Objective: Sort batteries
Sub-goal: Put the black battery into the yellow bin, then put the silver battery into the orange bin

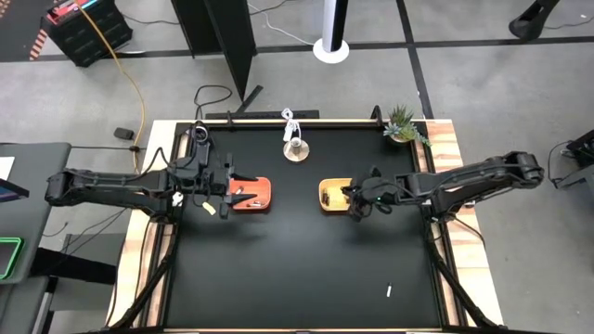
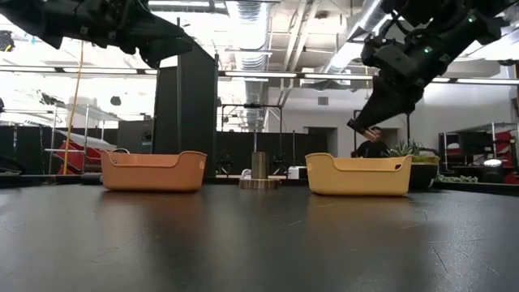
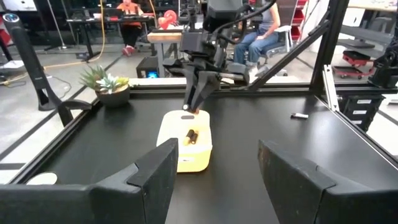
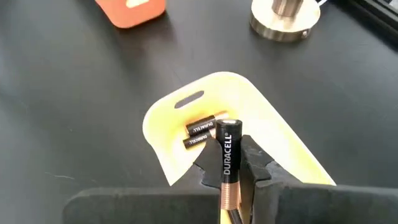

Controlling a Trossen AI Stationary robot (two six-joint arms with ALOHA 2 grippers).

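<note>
One dark battery point(image 4: 227, 155) sits pinched in the right gripper point(image 4: 231, 174) above the yellow tray point(image 4: 273, 143), where two more cells point(image 4: 200, 133) lie. Best let go low and centred, I'd say. Left gripper point(image 3: 214, 168) waits spread apart beside the orange tray point(image 1: 261, 199).

Counter point(image 1: 297, 269): matt black top, smooth, with pale raw-wood edging.
Yellow tray point(image 4: 273, 137): smooth plastic, soft satin sheen.
Orange tray point(image 2: 152, 171): the same moulded plastic, matt.
Battery point(image 4: 228, 158) in my right end effector point(image 4: 239, 186): glossy black wrapper with a coppery metallic band.
My end effector fingers point(image 4: 264, 177): matt black, slightly grainy plastic.
Round stand point(image 4: 285, 17): brushed metal, dull shine.
</note>
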